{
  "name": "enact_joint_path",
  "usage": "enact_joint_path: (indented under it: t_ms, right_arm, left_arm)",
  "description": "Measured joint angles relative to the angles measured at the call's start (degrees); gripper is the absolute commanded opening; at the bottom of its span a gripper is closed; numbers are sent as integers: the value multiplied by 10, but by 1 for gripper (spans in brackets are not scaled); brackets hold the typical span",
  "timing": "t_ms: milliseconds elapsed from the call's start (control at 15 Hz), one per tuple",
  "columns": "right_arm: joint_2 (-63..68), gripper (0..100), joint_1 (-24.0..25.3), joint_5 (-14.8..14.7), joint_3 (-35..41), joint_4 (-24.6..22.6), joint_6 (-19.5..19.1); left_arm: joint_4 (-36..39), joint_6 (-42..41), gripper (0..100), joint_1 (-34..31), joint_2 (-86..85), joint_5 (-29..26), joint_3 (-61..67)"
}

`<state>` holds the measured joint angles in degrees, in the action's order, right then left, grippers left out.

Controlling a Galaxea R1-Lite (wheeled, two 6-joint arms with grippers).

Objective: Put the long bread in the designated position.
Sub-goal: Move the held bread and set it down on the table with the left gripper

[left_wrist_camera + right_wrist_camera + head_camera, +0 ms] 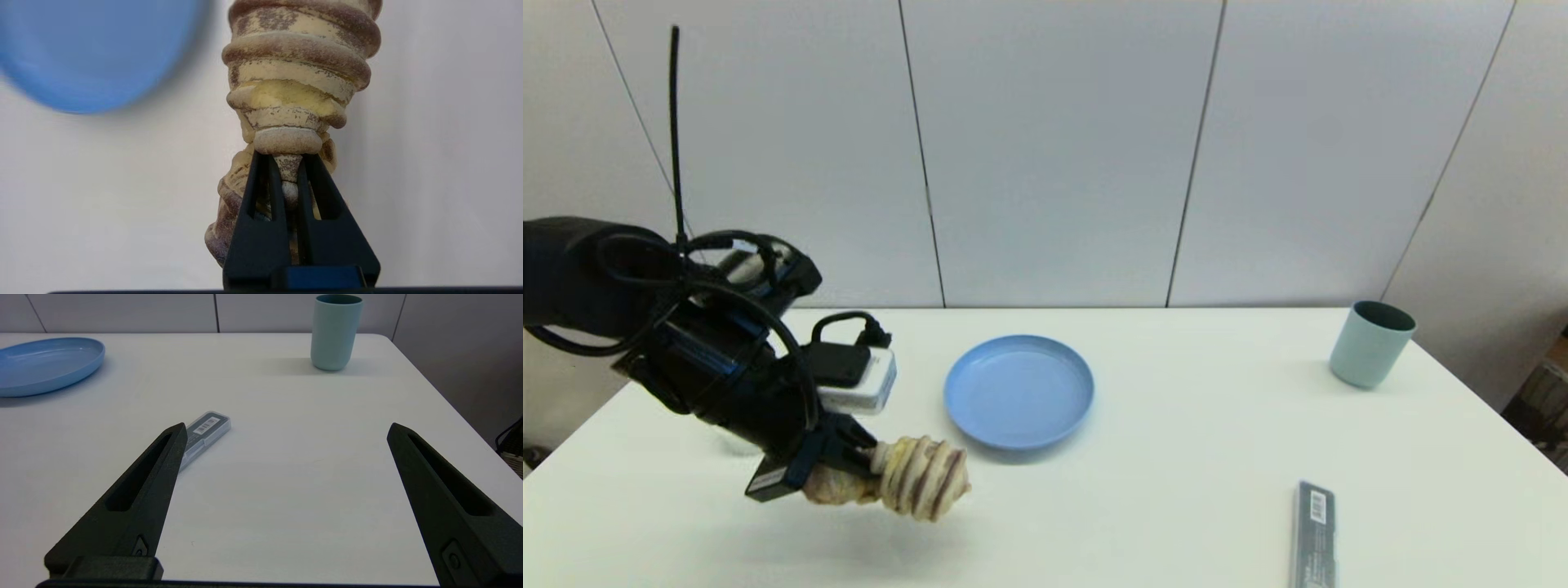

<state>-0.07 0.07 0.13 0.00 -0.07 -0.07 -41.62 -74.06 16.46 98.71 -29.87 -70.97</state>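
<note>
Left claw (286, 163) pinches long bread (915, 476) (seemingly aloft).

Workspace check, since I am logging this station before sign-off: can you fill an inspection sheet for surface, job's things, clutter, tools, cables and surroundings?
Surface: white table, no spills seen.
Job's things: long bread held above the tabletop, near the table's front left; no marker for its spot seen.
Clutter: blue plate, empty; teal cup upright, far right; grey barcoded box lying flat, front right.
Tools: left tool shut on the bread's middle; right tool open, holding nothing, over the right side.
Cables: black cable loops on the left arm.
Surroundings: grey wall panels behind the table.
</note>
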Motion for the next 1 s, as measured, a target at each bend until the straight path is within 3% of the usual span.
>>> enact_joint_path:
  t_ms: [467, 667, 1000]
  right_arm:
    - [0, 100, 0, 0, 0, 0, 0]
    - [0, 100, 0, 0, 0, 0, 0]
    - [0, 100, 0, 0, 0, 0, 0]
  left_arm:
    - [-7, 261, 0, 53, 54, 2, -239]
    - [23, 379, 0, 72, 86, 9, -291]
    - [153, 558, 0, 113, 170, 128, -349]
